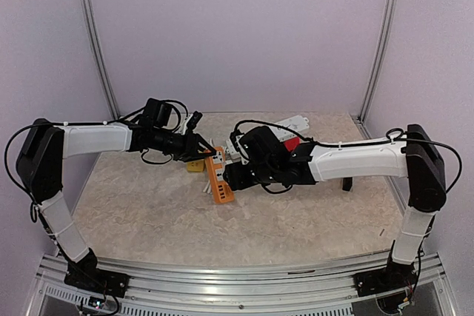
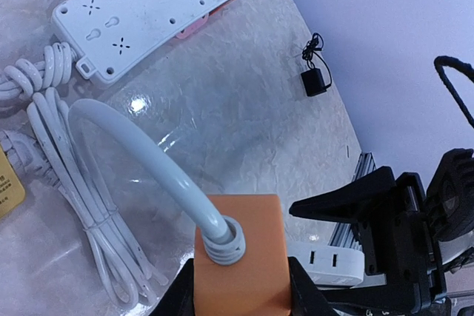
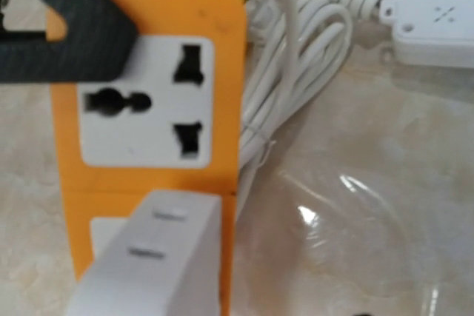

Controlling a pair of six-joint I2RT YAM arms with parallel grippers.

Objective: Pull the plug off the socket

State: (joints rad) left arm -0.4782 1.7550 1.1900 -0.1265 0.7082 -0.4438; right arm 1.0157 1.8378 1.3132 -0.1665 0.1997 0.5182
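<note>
An orange socket strip [image 1: 219,180] is held up above the middle of the table. My left gripper [image 1: 201,152] is shut on its cable end [image 2: 248,257], where the thick white cord [image 2: 141,146] enters. A white plug [image 3: 148,264] with two slots sits in the strip just below a free white outlet [image 3: 144,101]. My right gripper [image 1: 235,172] is at that plug [image 2: 326,260]. In the left wrist view its black fingers [image 2: 355,197] stand on either side of the plug, with a gap showing by the upper one. The right wrist view does not show its own fingers.
A white power strip [image 2: 163,5] lies behind, its coiled white cable [image 3: 296,86] beside the orange strip. A yellow piece [image 1: 195,166] sits by the strip's far end. A small black adapter [image 2: 314,81] lies to the right. Purple walls and metal posts enclose the table.
</note>
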